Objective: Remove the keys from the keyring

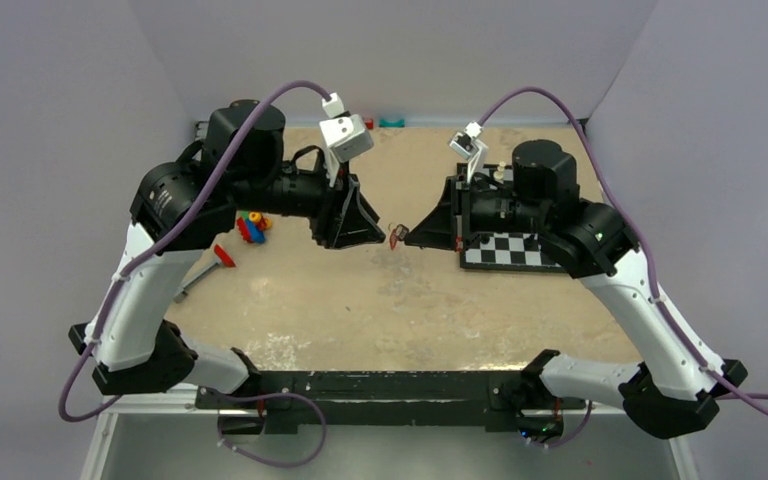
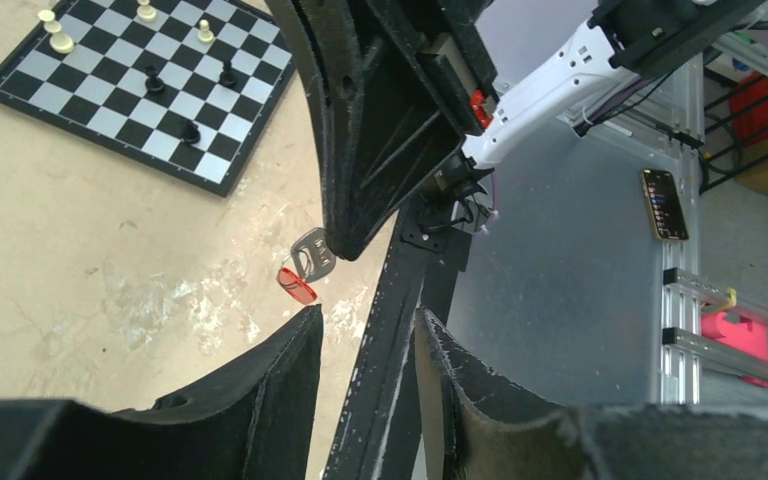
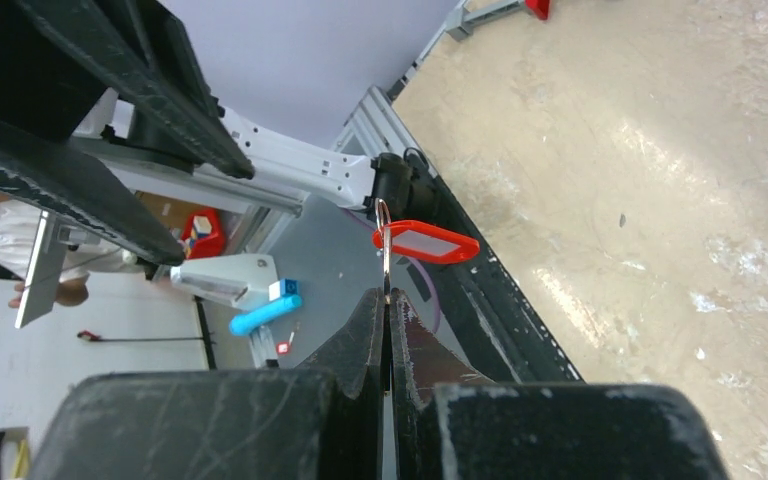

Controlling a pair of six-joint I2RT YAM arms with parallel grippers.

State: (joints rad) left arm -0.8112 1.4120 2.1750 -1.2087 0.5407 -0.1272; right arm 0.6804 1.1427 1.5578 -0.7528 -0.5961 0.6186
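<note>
Over the worn, sandy-beige counter [image 1: 380, 310], the black left fingers [image 2: 280, 370] stand apart, released, just short of the load and touching nothing. The black right fingers [image 3: 360, 345] are clenched on the silvery metal of the keys [image 2: 310, 258], a small set whose bright-red plastic head dangles in the air, clear of the counter. The keyring [image 3: 381, 212], a thin silvery wire loop, shows just beyond that pinch. The set looks light, stiff, slippery and free to swing. The flat red head seems the surest hold.
</note>
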